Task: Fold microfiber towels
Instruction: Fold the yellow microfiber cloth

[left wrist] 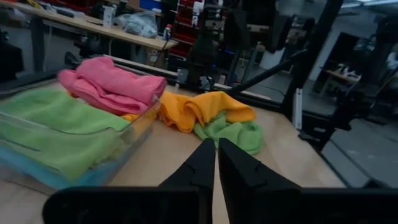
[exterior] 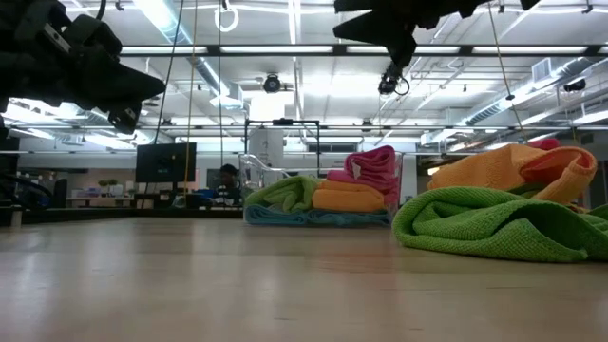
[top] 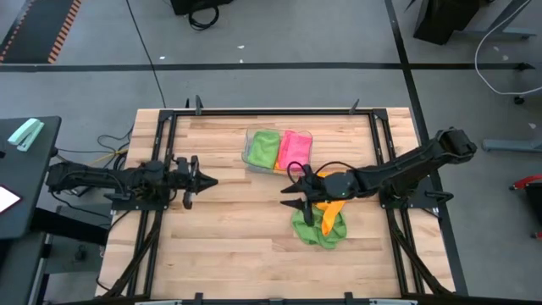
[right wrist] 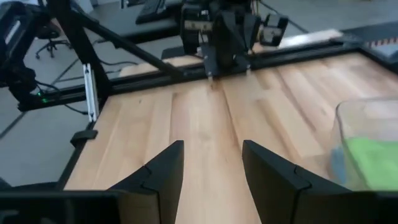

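A crumpled green towel (top: 318, 229) lies on the wooden table at the near right, and a crumpled orange towel (top: 332, 208) rests on its far part. My right gripper (top: 286, 193) hangs open above the table just left of this pile, nothing between its fingers (right wrist: 168, 168). My left gripper (top: 210, 180) stays at the table's left, level, pointing toward the pile, fingers shut (left wrist: 216, 162) on nothing. Folded green (top: 264, 148) and pink (top: 295, 148) towels lie in the clear tray (top: 251, 161).
The clear tray (left wrist: 146, 118) stands at the far middle of the table, left of the pile as my left gripper sees it. Black frame rails (top: 381, 152) run along the table's sides. Bare wood (top: 229, 237) stretches across the near left and middle.
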Motion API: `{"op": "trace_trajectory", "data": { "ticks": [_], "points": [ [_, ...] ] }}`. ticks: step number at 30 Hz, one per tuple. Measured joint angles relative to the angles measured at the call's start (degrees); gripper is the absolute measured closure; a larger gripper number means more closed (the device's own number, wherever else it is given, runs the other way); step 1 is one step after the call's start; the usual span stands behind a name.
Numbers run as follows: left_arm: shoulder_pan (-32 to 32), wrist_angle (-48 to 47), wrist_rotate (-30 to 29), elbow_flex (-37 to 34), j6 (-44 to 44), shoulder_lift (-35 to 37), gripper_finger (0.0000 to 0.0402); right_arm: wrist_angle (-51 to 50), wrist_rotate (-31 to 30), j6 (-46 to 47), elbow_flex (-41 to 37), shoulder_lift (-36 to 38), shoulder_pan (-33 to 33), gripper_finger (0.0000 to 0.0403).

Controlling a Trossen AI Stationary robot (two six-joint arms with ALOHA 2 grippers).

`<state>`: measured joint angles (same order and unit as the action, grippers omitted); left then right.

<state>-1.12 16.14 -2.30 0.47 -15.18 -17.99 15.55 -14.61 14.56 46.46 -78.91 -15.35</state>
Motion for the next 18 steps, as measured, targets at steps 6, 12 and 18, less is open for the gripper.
{"op": "trace_trajectory", "data": {
  "ticks": [6, 12, 18],
  "points": [
    [-1.21, 0.04, 0.01, 0.00, -2.66, 0.01, 0.0379, -2.19, -2.06, 5.82, 0.00, -2.70, -1.77, 0.0231],
    [-1.41, 0.02, -0.01, 0.00, -5.20, 0.01, 0.0384, -8.13, -1.73, 12.86, 0.00, -4.90, -4.24, 0.0230],
    [-1.41, -0.39, -0.03, 0.00, -7.11, 0.01, 0.0373, -17.68, -6.51, 16.06, 0.01, -4.69, -7.30, 0.0230]
  ]
}}
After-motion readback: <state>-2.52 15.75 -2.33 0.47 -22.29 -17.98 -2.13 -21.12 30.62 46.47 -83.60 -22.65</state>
